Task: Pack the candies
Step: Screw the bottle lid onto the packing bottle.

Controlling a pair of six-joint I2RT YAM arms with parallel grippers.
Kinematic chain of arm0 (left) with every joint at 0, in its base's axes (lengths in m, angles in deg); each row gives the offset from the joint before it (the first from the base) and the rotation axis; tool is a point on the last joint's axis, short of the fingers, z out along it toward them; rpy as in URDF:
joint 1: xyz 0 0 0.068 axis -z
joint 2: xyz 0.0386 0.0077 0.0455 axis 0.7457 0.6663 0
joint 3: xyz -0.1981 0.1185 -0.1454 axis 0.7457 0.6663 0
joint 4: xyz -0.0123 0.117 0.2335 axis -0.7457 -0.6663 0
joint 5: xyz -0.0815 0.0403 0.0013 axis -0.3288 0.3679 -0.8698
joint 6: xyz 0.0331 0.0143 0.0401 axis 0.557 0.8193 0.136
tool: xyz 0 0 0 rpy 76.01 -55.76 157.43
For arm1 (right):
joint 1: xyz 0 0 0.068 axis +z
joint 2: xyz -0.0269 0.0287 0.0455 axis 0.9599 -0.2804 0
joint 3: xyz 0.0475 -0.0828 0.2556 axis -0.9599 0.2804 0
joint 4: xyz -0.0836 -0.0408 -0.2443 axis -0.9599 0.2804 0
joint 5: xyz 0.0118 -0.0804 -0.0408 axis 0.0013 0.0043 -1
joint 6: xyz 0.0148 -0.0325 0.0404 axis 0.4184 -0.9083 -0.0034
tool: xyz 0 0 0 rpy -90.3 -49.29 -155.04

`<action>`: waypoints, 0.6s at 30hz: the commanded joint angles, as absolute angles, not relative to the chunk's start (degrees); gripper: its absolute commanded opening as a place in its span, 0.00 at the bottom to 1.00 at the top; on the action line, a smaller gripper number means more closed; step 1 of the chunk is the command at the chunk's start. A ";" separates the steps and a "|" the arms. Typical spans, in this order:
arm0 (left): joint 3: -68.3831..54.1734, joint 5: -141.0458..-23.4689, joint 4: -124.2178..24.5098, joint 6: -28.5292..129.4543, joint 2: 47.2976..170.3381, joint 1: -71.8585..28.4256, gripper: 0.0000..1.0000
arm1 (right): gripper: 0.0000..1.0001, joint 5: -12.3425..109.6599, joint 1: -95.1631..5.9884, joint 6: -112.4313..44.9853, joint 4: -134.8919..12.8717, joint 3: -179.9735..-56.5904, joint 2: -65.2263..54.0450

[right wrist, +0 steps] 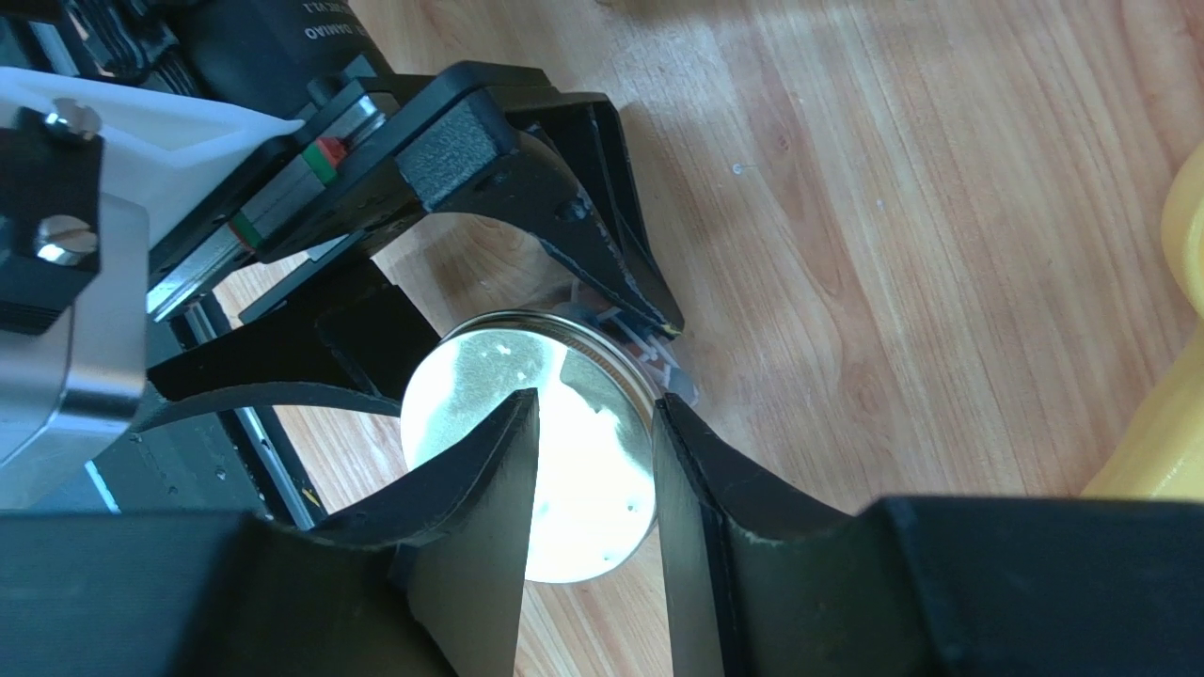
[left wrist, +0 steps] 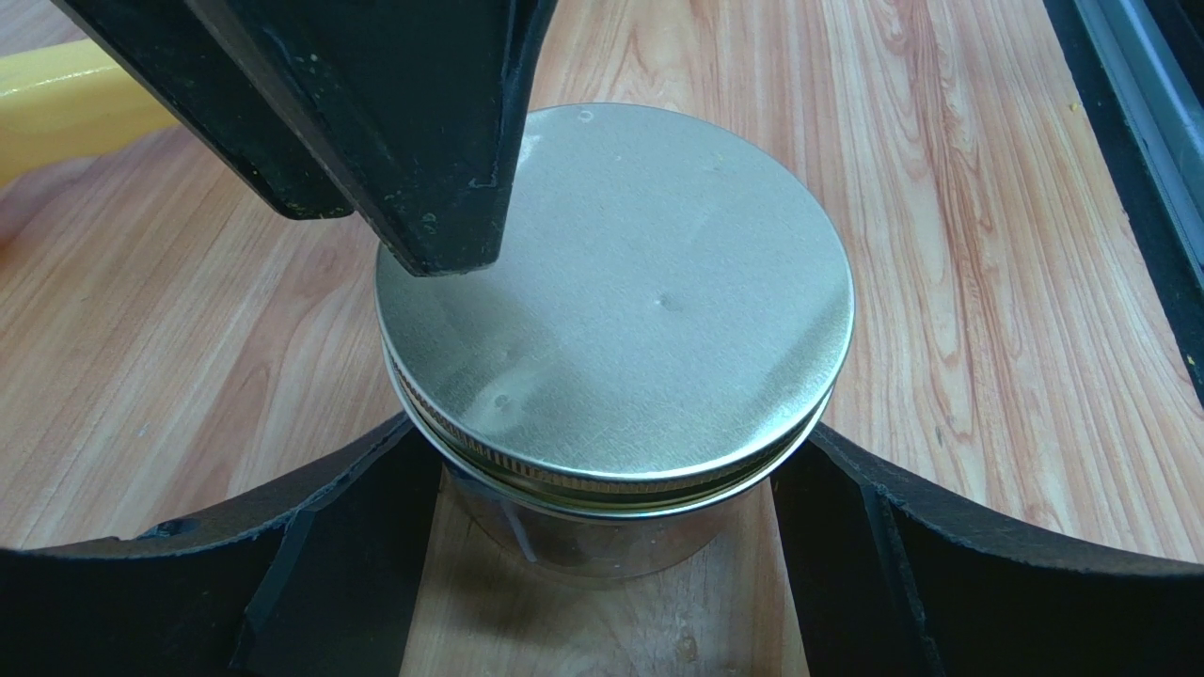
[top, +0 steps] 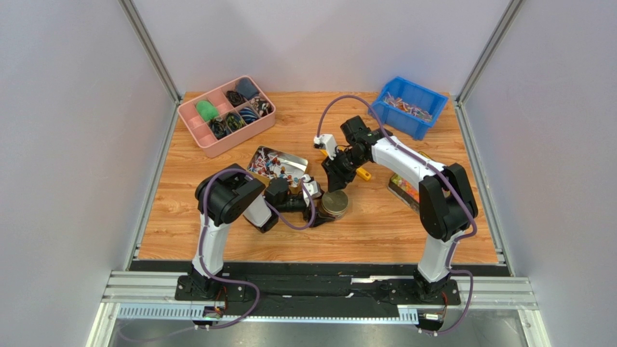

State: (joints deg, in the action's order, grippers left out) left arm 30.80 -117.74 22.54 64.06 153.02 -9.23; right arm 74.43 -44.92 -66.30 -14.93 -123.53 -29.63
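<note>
A pink compartment tray (top: 233, 142), holding a green item and dark striped bundles too small to identify, sat at the far left corner of the wooden table (top: 376, 224), with a blue bin (top: 405, 126) at the far right corner. Near the centre stood a clear jar (top: 334, 204) capped with a flat silver lid (left wrist: 622, 296), a shallow metal tin (top: 295, 160) just beyond it to the left and a yellow object (top: 363, 174) beyond it to the right. What appeared to be a clear packet of bright sweets (top: 403, 190) lay partly hidden on the table's right side.
</note>
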 commanded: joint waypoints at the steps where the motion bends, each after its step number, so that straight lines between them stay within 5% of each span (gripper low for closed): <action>1: 29.56 -118.47 29.78 64.77 152.77 -9.37 0.59 | 0.39 76.70 -44.62 -66.55 -15.38 -124.83 -29.71; 18: 29.56 -118.47 29.69 64.68 152.59 -9.28 0.59 | 0.38 75.03 -44.62 -68.22 -13.18 -121.75 -28.84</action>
State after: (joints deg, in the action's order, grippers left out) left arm 30.78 -117.59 22.54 64.06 153.02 -9.23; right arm 74.93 -44.92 -67.02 -14.27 -122.81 -29.65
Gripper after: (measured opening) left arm 0.872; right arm 0.384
